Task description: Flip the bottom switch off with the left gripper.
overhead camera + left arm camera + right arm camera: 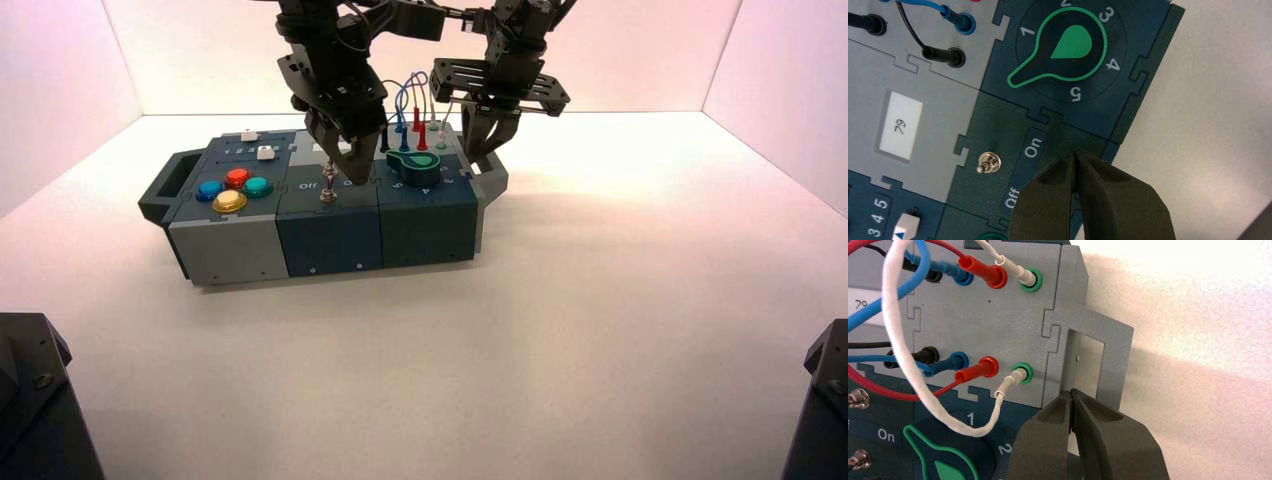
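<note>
The left gripper is held closed and empty over the "On" label, just beside the switch. The right gripper is parked closed at the box's far right corner.

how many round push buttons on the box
4, clustered at the box's left end: blue, red, green, yellow. The left gripper hangs over the middle panel and may hide others.
</note>
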Controlling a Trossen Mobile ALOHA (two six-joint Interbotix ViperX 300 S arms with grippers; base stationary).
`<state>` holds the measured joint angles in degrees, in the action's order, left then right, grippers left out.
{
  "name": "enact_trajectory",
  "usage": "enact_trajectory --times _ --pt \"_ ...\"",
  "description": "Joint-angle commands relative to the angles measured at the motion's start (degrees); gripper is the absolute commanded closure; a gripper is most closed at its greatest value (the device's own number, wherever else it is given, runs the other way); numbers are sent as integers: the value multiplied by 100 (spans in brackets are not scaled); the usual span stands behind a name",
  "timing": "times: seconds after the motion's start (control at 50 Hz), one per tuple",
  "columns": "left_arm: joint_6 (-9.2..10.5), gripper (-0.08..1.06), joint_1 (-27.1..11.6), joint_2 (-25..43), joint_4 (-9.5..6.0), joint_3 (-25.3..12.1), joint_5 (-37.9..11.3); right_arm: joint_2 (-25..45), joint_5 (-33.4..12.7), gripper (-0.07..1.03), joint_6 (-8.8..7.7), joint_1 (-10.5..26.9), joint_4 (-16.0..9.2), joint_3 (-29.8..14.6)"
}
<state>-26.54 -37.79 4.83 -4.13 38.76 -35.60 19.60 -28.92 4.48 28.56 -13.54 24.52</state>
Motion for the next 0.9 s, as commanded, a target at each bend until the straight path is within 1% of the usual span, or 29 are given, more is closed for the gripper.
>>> enact_trajectory --times 0.02,0.1,0.14,0.28,0.9 --pt "-35 101 18 -79 62 -88 0 97 -9 98 -53 35 -9 18" --pt "-35 101 35 -70 70 -79 0 97 -9 98 -53 44 -9 9" --pt "-35 101 53 -62 105 -62 0 105 -9 98 -53 35 -9 0" --pt "-35 101 97 -79 141 -26 -9 105 -9 98 -53 35 -9 -9" --pt "-26 101 185 -255 167 229 -35 114 -9 98 -53 35 -9 -9"
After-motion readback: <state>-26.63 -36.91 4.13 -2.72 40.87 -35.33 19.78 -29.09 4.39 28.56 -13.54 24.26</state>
